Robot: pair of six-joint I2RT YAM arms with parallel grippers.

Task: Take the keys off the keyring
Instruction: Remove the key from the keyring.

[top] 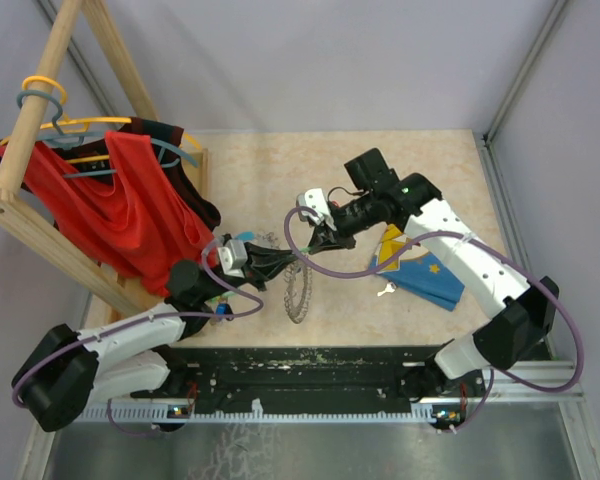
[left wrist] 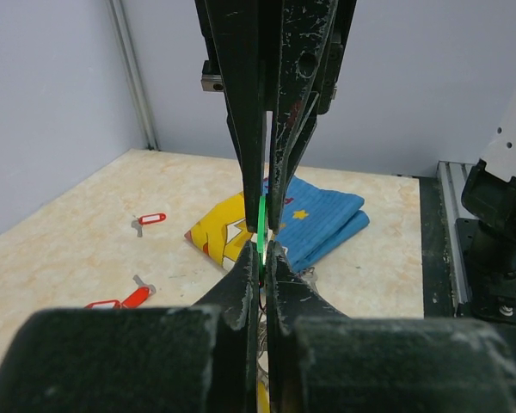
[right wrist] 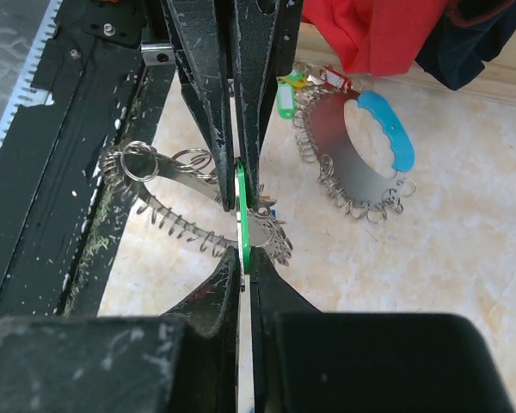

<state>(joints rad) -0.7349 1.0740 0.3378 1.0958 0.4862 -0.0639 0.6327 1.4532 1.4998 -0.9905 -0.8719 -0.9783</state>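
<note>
Green key tag (right wrist: 240, 206) is clamped edge-on, lengthwise, in the closed right gripper (right wrist: 245, 271). The same tag appears pinched by the closed left gripper (left wrist: 262, 258), tips opposed.

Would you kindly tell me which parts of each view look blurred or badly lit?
Top external view: evenly lit, sharp, no glare. Left wrist view: the left tool's near body is a dark blur; the green tag and blue cloth are crisp. Right wrist view: the right tool blurs likewise; the keyring is sharp.
</note>
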